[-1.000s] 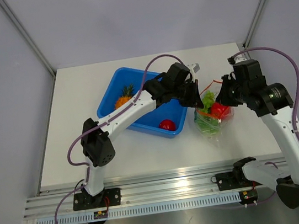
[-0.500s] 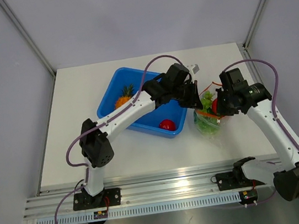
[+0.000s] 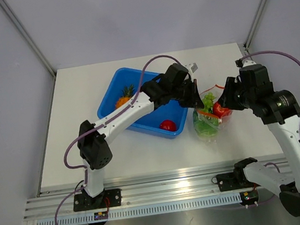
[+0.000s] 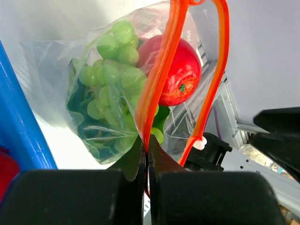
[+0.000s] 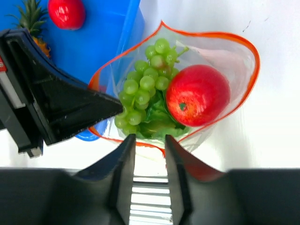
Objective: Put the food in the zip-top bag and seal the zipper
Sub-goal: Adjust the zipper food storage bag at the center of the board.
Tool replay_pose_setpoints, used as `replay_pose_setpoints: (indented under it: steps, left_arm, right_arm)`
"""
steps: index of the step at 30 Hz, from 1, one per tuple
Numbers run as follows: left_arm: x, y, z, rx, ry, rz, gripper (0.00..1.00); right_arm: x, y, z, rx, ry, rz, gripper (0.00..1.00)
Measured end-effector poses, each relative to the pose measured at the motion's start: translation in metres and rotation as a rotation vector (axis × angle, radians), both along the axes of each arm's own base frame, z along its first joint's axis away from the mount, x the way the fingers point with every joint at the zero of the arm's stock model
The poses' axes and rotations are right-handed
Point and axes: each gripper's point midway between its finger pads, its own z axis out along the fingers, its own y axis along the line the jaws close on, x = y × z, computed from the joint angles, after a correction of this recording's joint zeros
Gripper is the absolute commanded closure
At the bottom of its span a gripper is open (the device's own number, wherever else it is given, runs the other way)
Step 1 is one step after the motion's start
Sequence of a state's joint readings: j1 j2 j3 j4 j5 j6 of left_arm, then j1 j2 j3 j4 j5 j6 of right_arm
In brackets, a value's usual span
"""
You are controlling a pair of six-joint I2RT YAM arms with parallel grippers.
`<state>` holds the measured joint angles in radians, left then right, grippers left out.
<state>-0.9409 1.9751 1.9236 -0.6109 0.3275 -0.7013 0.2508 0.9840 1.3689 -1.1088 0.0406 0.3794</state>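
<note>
The clear zip-top bag (image 3: pixel 206 124) stands on the table to the right of the tub, its mouth held wide. Inside it lie green grapes (image 5: pixel 145 84), a leafy cabbage (image 5: pixel 159 121) and a round red fruit (image 5: pixel 198 95). My left gripper (image 4: pixel 147 147) is shut on the orange-red zipper (image 4: pixel 164 61) at the mouth's left side and holds it up; from above it shows as the left gripper (image 3: pixel 197 101). Just above the mouth's near edge, my right gripper (image 5: pixel 149 139) is open with nothing between its fingers. A pineapple (image 3: pixel 124 99) and another red fruit (image 3: pixel 167 125) remain in the tub.
The blue plastic tub (image 3: pixel 114 89) sits left of the bag, under my left arm. The table's right edge and a slanted frame post (image 3: pixel 261 10) lie beyond my right arm. An aluminium rail (image 3: pixel 166 191) runs along the near edge.
My right gripper was already at the bag's mouth and is now opening from shut; the red fruit still lies in the bag. The left gripper kept its hold.
</note>
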Motion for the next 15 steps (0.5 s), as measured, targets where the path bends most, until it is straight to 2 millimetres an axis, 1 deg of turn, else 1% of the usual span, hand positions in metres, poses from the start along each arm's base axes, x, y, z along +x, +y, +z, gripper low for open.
replay_pose_setpoints:
  steps: [3, 5, 8, 15]
  left_arm:
    - [0.001, 0.001, -0.002, -0.012, 0.017, 0.031, 1.00]
    - [0.001, 0.002, -0.003, -0.014, 0.027, 0.045, 1.00]
    - [0.003, 0.001, -0.002, -0.023, 0.029, 0.054, 1.00]
    - [0.003, 0.000, -0.001, -0.028, 0.030, 0.057, 1.00]
  right_arm:
    - [-0.007, -0.002, 0.000, 0.006, -0.002, -0.005, 0.51]
    - [-0.013, -0.003, -0.006, 0.008, 0.011, -0.010, 0.47]
    - [-0.021, -0.004, -0.020, 0.014, 0.037, -0.021, 0.47]
    - [-0.035, -0.005, -0.052, 0.025, 0.108, -0.040, 0.50]
